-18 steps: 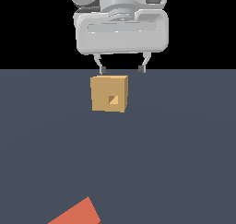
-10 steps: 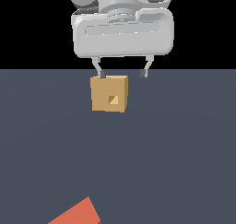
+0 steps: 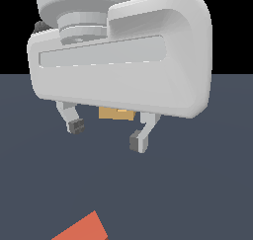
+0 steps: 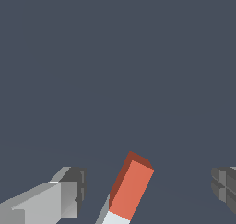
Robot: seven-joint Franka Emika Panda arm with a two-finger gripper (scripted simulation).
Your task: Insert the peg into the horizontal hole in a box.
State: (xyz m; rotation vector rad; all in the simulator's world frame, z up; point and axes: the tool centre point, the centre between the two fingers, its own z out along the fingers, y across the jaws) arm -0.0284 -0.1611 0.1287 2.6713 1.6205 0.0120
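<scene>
My gripper (image 3: 107, 134) fills the upper exterior view, hanging open above the dark floor with nothing between its fingers. It hides most of the tan box (image 3: 116, 114); only a thin strip shows under the hand, and the hole is hidden. The orange-red end of the peg (image 3: 82, 229) pokes in at that view's lower edge, nearer the camera than the gripper. In the wrist view the peg (image 4: 131, 186) lies on the floor between the spread fingertips of the gripper (image 4: 146, 187), untouched, its pale grey-white part at the frame edge.
A flat dark blue-grey floor (image 3: 197, 194) surrounds everything. No other objects show in either view.
The gripper has travelled from behind the box towards the camera and the peg, now looming large and covering the box. Its fingers remain open. The peg has not moved.
</scene>
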